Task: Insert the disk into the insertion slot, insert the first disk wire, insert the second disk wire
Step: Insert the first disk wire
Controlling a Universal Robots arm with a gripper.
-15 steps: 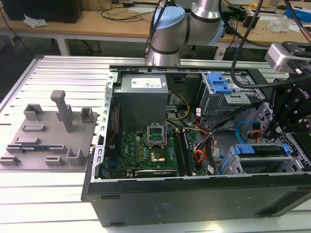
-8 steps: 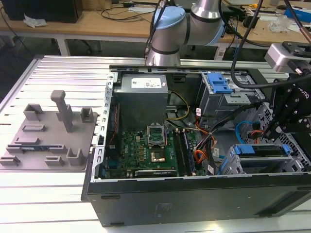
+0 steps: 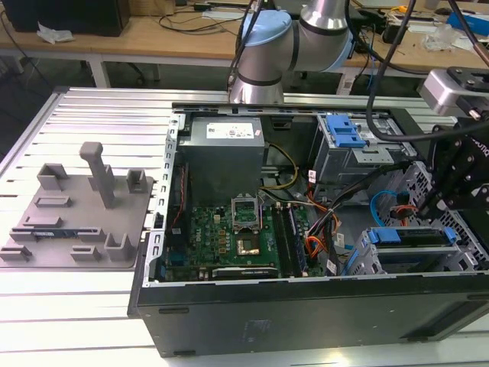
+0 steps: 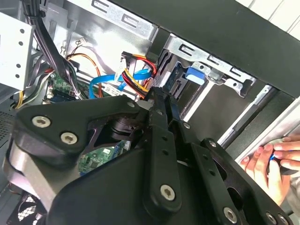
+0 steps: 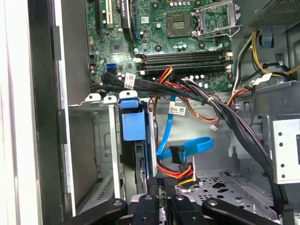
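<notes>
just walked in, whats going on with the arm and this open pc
A robot arm is working inside an open computer case. The disk in its blue carrier already sits in the insertion slot. The gripper is low beside it, right at the first disk wire, the orange-red bundle. The second disk wire, the light blue cable, loops close by. The light blue cable isn't plugged into the disk; whether the orange-red bundle is cannot be told. A person's hand is just outside the case.
</notes>
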